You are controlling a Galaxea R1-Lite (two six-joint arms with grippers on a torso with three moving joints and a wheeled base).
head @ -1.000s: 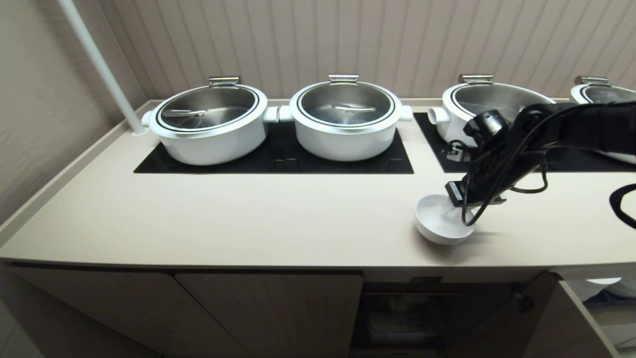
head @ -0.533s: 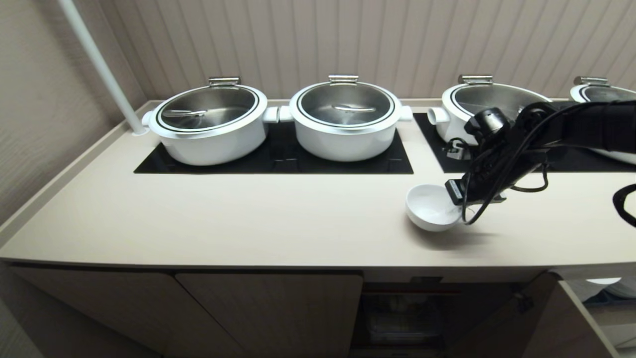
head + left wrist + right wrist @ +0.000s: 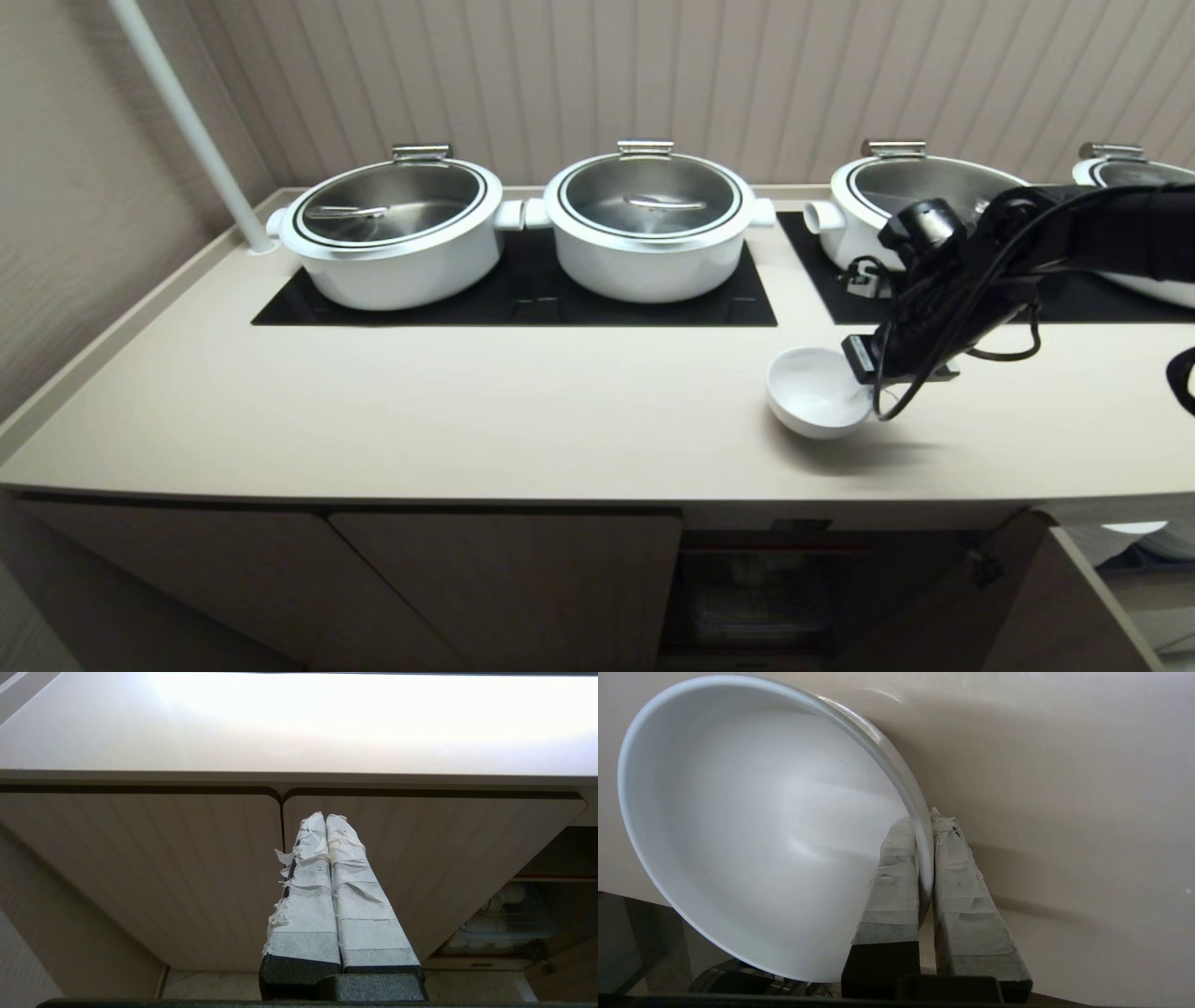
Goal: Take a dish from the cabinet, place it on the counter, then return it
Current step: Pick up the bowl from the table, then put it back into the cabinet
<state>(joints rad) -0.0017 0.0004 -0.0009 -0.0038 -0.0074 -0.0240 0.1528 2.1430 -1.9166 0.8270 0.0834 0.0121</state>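
Bowl in the grip! The right gripper (image 3: 924, 826) has its taped fingers (image 3: 896, 877) clamped on the rim of the dish (image 3: 814, 392), one finger inside the wall, the other outside, as the right wrist view shows plainly. In the head view the dish sticks out ahead of that gripper (image 3: 864, 383), tilted, its open mouth turned up and away from the arm, its shadow lying on the counter (image 3: 467, 411) directly beneath. Whether its underside touches the worktop I cannot tell. Behind the gripper stands a white pot (image 3: 896, 201) on a black hob panel (image 3: 934, 289); two more lidded pots (image 3: 644, 224) sit well off to its side. Below the gripper's side of the counter, the cabinet (image 3: 504, 588) stands open, a red-edged shelf (image 3: 775, 546) showing inside. Down low, the left gripper (image 3: 325, 819) hangs parked, fingers pressed together, pointing at the closed cabinet doors (image 3: 140, 872).
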